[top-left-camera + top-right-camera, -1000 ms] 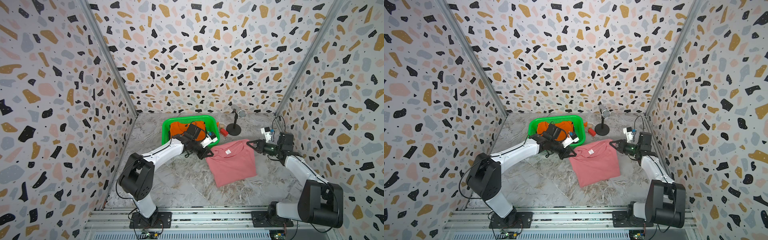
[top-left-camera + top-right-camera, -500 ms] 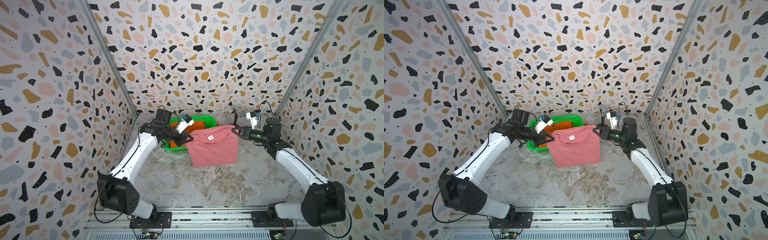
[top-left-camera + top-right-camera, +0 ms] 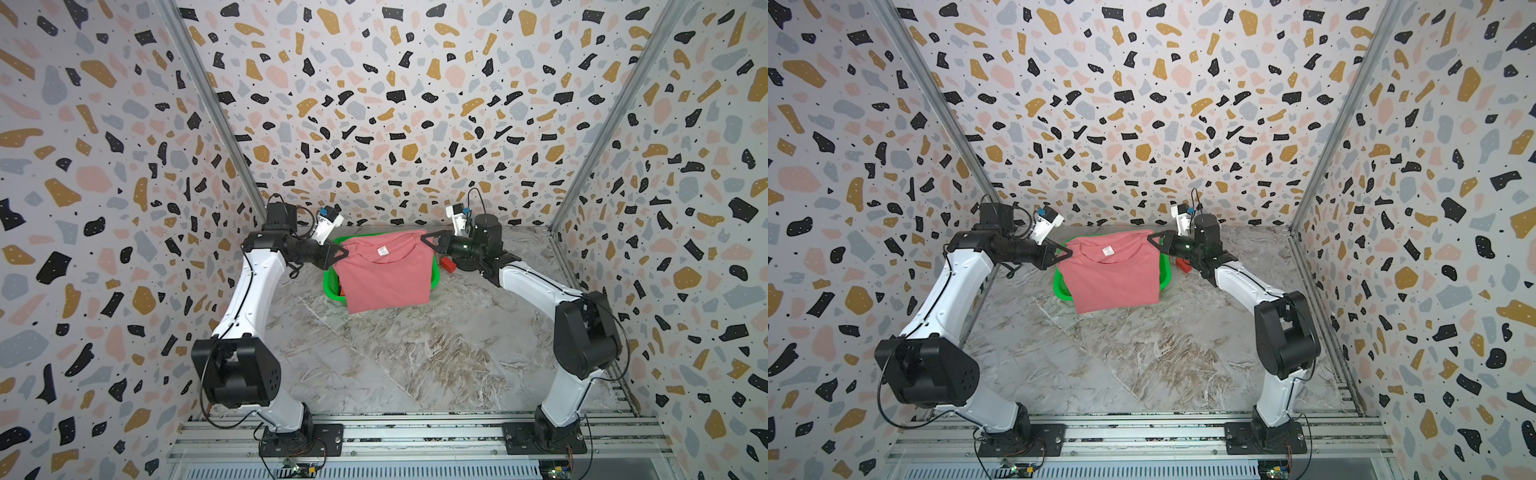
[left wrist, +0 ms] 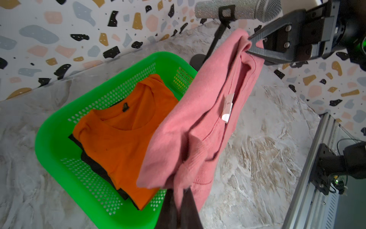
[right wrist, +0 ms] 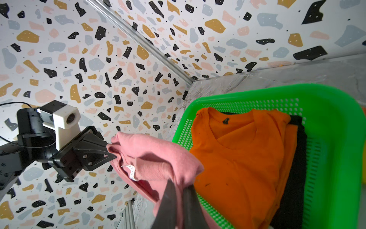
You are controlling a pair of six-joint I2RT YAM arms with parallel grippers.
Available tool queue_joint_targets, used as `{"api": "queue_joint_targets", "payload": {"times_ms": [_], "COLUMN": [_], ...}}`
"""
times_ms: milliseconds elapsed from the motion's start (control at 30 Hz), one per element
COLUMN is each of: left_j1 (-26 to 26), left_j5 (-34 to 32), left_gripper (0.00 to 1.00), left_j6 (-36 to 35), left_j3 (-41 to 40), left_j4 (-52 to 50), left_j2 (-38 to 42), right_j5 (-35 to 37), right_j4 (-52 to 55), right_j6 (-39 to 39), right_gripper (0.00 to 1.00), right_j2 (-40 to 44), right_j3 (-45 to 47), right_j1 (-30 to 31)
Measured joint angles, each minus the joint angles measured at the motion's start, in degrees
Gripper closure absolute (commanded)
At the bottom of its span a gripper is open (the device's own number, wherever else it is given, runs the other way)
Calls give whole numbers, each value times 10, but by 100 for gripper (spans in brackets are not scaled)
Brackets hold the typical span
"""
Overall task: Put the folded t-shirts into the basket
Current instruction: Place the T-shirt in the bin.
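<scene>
Terrazzo-patterned walls enclose a grey marbled floor, aluminium rail in front.

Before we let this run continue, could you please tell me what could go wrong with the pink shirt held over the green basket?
1. The dusty pink cloth t-shirt hangs from only two pinched shoulder corners, in the left end effector and right end effector; either grip could slip.
2. Its hem seems to hang past the near rim of the bright green perforated plastic basket, so it may drape outside.
3. It may bunch on the folded orange t-shirt inside.
</scene>
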State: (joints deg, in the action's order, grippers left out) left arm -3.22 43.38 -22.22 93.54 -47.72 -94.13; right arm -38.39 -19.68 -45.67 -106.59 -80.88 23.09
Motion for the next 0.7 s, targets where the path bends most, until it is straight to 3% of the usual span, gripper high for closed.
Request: {"api": "queue_joint_targets", "payload": {"times_ms": [267,700], "left_j1": [-20,-20], "left_j5": [11,-4], "left_gripper": [100,100], "left_j6": [23,26], "left_j3": [58,143], "left_j4": [20,30], "left_j2": [-128,-251], "right_j5": [8,23], "right_j4": [-1,19], "right_j6": [-2,29], "right_gripper": [100,100], "right_j2": [-110,-207], "right_j3": [-95,-183], "right_j1": [1,1]}}
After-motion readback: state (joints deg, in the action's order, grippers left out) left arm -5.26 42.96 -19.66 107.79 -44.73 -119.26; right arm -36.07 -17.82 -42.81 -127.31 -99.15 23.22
